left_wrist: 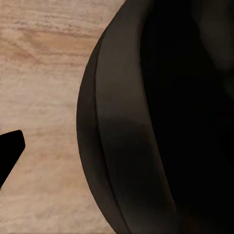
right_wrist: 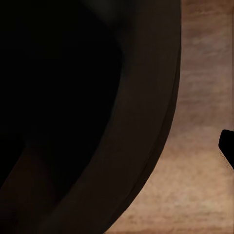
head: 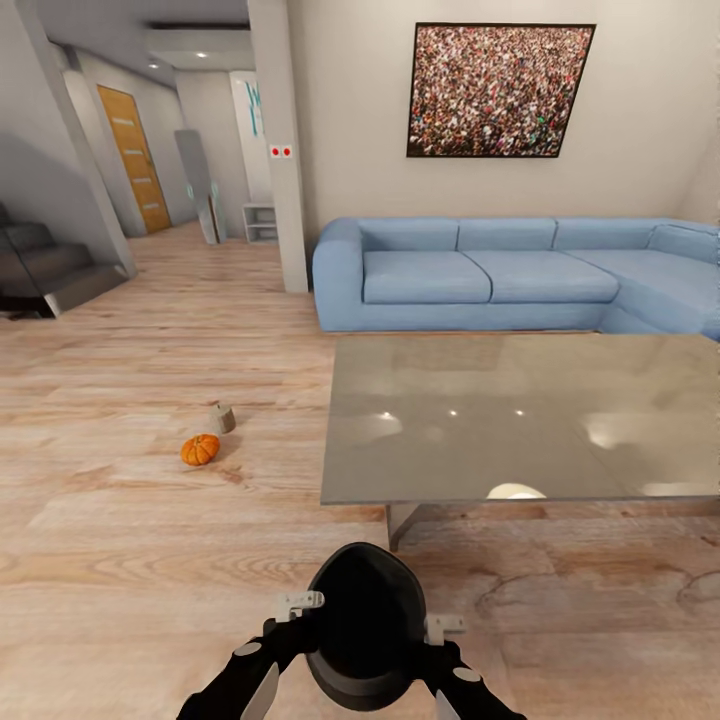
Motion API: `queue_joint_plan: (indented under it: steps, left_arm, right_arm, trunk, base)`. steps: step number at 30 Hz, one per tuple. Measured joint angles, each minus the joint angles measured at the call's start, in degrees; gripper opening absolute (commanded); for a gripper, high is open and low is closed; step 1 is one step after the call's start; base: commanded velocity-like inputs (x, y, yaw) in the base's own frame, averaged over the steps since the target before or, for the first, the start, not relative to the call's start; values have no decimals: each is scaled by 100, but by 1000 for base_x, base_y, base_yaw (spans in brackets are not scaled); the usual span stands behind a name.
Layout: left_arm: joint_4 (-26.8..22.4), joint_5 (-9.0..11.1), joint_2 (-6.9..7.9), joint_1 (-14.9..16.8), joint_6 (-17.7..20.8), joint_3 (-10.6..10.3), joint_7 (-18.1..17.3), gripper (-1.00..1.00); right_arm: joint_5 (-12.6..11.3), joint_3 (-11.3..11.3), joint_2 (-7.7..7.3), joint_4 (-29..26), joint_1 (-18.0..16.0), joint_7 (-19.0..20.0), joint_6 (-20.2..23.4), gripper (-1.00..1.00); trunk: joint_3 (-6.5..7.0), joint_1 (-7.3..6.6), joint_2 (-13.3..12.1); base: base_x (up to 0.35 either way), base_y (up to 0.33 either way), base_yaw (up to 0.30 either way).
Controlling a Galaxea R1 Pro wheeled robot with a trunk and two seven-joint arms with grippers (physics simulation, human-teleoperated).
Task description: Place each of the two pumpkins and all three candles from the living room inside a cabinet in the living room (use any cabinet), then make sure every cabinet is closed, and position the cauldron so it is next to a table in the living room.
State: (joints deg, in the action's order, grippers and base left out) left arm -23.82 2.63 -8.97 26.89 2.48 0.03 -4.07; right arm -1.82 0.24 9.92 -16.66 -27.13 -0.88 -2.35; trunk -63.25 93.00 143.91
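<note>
The black cauldron [head: 365,625] sits low in the head view, between my two arms and just in front of the table's near edge. Its dark wall [left_wrist: 146,126] looms close in both wrist views. My left gripper [head: 300,606] is against its left side and my right gripper [head: 441,628] against its right side. Each wrist view shows one black fingertip [left_wrist: 10,153] [right_wrist: 227,150] spread well away from the wall, so both stand open. An orange pumpkin [head: 200,449] and a candle [head: 222,417] lie on the wood floor, left of the glass-topped table [head: 520,430].
A blue corner sofa [head: 500,275] stands behind the table against the back wall. A white pillar [head: 280,150] and a hallway with a wooden door [head: 135,160] lie at back left, and dark stairs [head: 40,270] at far left. Open wood floor stretches to the left.
</note>
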Motion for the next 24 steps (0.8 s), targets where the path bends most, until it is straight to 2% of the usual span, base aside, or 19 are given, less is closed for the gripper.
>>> queue_joint_plan:
  steps: [18, 24]
  left_arm:
    - [-2, 0, 0, 0, 1, 4, -7, 100]
    - [-3, 0, 4, 0, -1, 4, -12, 100]
  right_arm:
    - [0, 0, 0, 3, 0, 7, 4, 100]
    - [0, 0, 0, 5, 0, 6, 8, 100]
  trunk:
    - [399, -46, -24]
    - [400, -46, -25]
  base:
    - [0, 0, 0]
    - [0, 0, 0]
